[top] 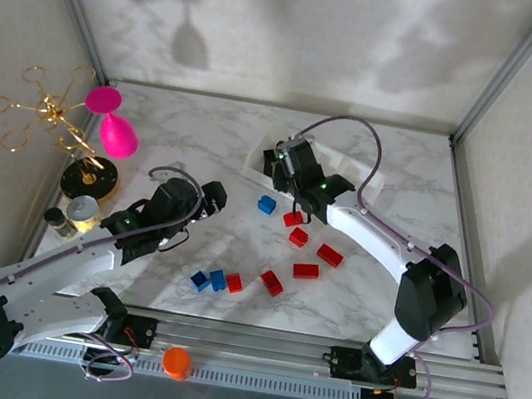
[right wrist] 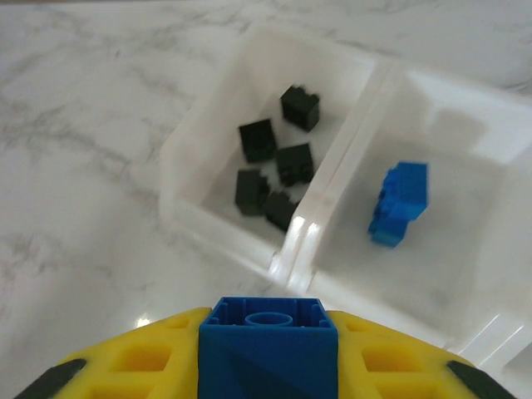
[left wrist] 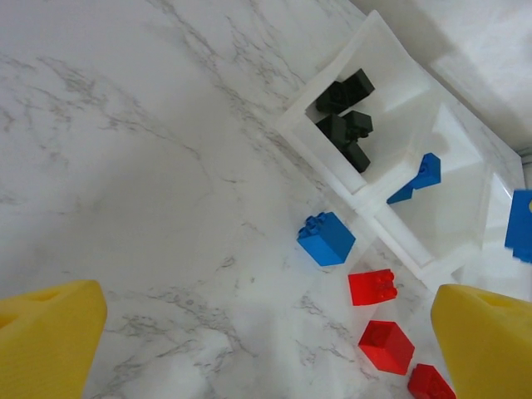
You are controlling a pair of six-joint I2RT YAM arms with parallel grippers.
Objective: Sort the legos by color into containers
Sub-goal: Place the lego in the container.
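Near edge: an orange knob [top: 177, 362] sits on the rail. Just inside this edge, left of centre, a short row of bricks [top: 218, 279], two blue and one red, lies on the tabletop [top: 195, 138]. Further red bricks [top: 306, 271] are scattered toward the centre.

Left end effector [top: 214, 196]: positioned over the centre-left of the tabletop, fingers [left wrist: 46, 341] spread wide with nothing between them. A loose blue brick [left wrist: 326, 238] lies ahead of it, near a corner of the tray [left wrist: 303, 150].

Right end effector [top: 287, 162]: pinching a held blue brick [right wrist: 268, 345] between its yellow fingers, close to the tray.

Toward the far edge, right of centre: the white tray. One end compartment contains five black bricks [right wrist: 274, 162]. The adjoining compartment contains two blue bricks [right wrist: 399, 204].

Far-left corner: a pink goblet [top: 119, 136] beside a gold wire stand [top: 47, 109].
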